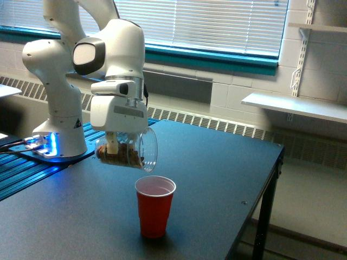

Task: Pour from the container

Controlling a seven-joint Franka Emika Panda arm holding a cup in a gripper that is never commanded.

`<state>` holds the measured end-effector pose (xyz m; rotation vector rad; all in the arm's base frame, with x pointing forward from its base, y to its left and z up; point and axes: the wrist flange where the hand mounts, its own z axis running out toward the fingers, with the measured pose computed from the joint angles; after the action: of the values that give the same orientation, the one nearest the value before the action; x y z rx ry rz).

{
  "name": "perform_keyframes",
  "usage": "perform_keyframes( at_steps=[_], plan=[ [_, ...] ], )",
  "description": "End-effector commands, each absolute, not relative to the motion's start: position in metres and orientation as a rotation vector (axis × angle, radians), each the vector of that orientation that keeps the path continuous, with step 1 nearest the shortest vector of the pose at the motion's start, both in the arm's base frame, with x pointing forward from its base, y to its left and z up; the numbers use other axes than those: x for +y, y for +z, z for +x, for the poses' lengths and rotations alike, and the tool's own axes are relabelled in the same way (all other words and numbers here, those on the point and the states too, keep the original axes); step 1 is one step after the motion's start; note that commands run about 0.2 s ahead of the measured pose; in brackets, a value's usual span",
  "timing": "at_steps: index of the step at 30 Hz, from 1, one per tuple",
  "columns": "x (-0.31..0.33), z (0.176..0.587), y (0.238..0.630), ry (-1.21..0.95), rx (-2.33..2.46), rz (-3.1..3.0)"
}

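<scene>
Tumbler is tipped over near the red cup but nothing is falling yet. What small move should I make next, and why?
Probably tilt the clear tumbler a little further, rim down. The gripper holds it nearly on its side, its rim just above and slightly to the exterior view's left of the red cup. The brown pieces sit low in the tumbler and none are crossing the rim, so a nudge rightward first may help.

Not much to read here, honestly. The only marking is a small black triangle sign with a yellowish symbol on the white robot base (pixel 64 130), too tiny to make out. No words, brands or numbers readable on the red cup (pixel 154 206), the clear tumbler (pixel 127 153) or the table (pixel 217 173).
</scene>
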<state>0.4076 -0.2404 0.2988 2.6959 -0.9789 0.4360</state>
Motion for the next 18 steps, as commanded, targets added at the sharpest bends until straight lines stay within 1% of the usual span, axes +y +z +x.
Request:
perform_keyframes(
  at_steps=[1,18],
  plan=[
    [-0.237,0.412,0.296,0.405,-0.984,2.673],
    [-0.234,0.422,0.292,0.351,-0.914,2.646]
  ],
)
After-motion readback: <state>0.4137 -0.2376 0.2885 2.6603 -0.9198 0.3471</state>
